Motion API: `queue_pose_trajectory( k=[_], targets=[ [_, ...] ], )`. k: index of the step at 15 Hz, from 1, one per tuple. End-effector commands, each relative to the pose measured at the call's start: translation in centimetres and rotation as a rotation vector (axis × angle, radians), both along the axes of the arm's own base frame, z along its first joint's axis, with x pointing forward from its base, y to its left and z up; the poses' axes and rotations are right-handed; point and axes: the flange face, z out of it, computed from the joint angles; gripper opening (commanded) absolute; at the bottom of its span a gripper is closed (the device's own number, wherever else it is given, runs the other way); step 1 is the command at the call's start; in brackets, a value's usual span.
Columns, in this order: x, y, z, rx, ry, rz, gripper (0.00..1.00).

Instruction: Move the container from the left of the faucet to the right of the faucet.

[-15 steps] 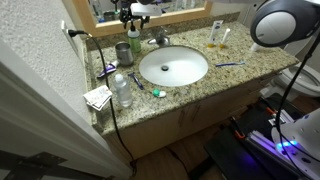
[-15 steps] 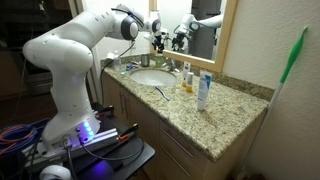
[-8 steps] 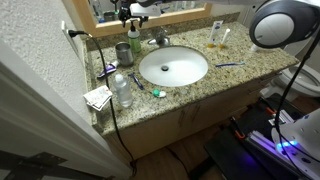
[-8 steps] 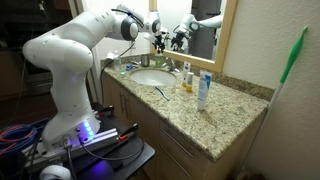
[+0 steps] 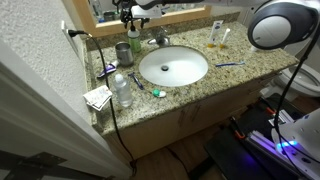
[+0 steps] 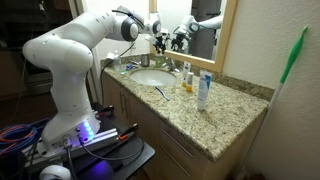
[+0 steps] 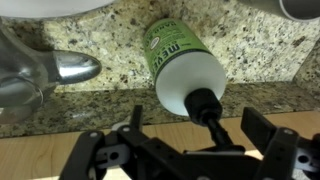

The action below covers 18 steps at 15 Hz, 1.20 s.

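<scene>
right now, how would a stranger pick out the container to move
Find the white oval basin; the chrome faucet stands behind it. Between faucet and grey cup is the slim green bottle, taller than the cup and topped by a dark pump.

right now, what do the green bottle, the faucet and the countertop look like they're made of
Green bottle: probably plastic, smooth with a soft sheen and a printed label.
Faucet: polished chrome-look metal, judging by its mirror-like reflections.
Countertop: speckled brown-grey granite or a look-alike, polished; the grain alone cannot settle which.
</scene>
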Motion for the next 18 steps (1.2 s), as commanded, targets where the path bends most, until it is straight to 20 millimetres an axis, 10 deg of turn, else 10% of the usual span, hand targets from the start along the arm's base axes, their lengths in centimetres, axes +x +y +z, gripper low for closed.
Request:
queue_pose_trajectory(
  k=[1,13,18],
  targets=[
    [0.1,0.1,-0.1,-0.028,-0.028,0.001,0.75],
    [-0.1,0.7,0.4,-0.017,-0.029,0.007,0.06],
    [-0.3,0.6,1.3,-0.009,-0.019,0.002,0.07]
  ],
)
